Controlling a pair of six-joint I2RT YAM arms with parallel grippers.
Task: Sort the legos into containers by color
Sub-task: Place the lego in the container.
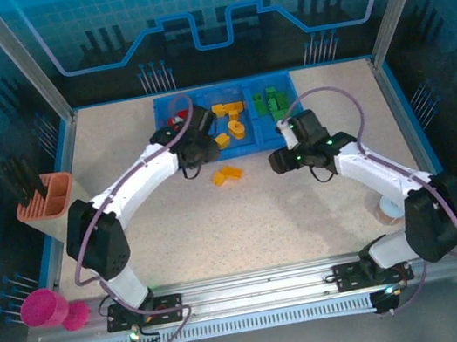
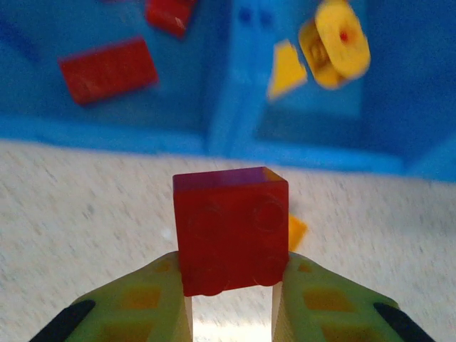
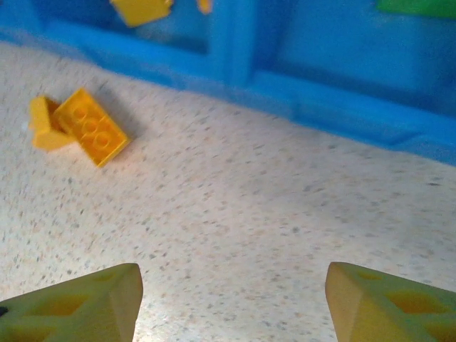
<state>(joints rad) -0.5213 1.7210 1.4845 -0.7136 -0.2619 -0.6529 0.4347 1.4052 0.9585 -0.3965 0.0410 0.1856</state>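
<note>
Left arm (image 1: 135,185) arched toward upper centre, left gripper (image 2: 231,303) jaws clamped on red lego (image 2: 230,239), right gripper (image 3: 234,296) jaws spread wide

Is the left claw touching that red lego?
Touching. The left wrist view shows the red lego pinched between the two fingers of the left gripper, with no gap on either side.

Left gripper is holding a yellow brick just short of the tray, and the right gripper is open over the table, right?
Not quite. The left wrist view shows the left gripper shut on a red brick, not a yellow one. The rest stands: it is just short of the tray, and the right gripper is open over the table.
</note>
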